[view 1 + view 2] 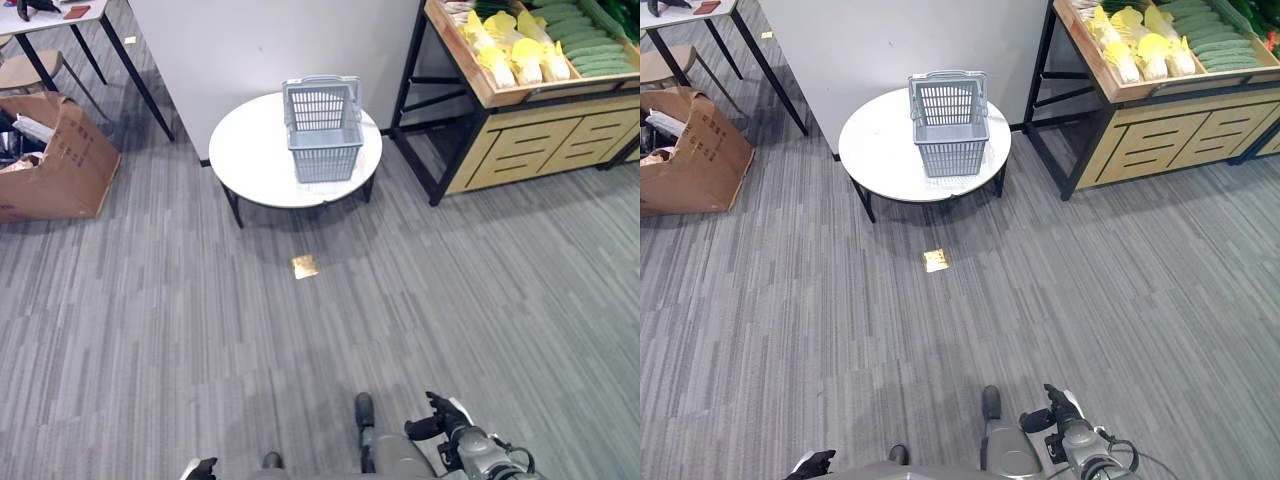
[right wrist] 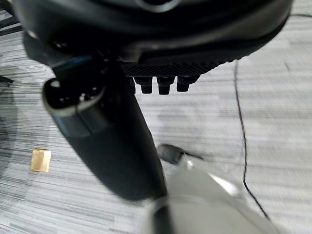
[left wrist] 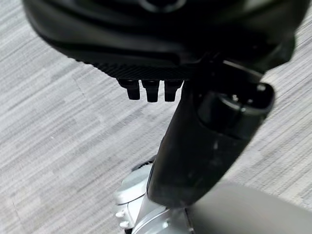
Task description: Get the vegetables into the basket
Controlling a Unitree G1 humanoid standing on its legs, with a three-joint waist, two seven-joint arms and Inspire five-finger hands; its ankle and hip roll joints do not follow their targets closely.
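Empty grey basket [image 1: 322, 130] upright on a round white table [image 1: 250, 160] over grey striped carpet [image 1: 150, 330], with a small gold square [image 1: 305, 266] on the floor just in front of the table and a cardboard box [image 1: 55, 160] with dark print too small to read well to the table's left. Right of the table on a wooden stand [image 1: 530, 140], cut off at the edge: yellow vegetables [image 1: 510, 45] and green ones [image 1: 585, 40]. Far nearer than the table, low by the body: left hand [image 3: 151, 90] and right hand [image 2: 163, 84], fingers spread, holding nothing.
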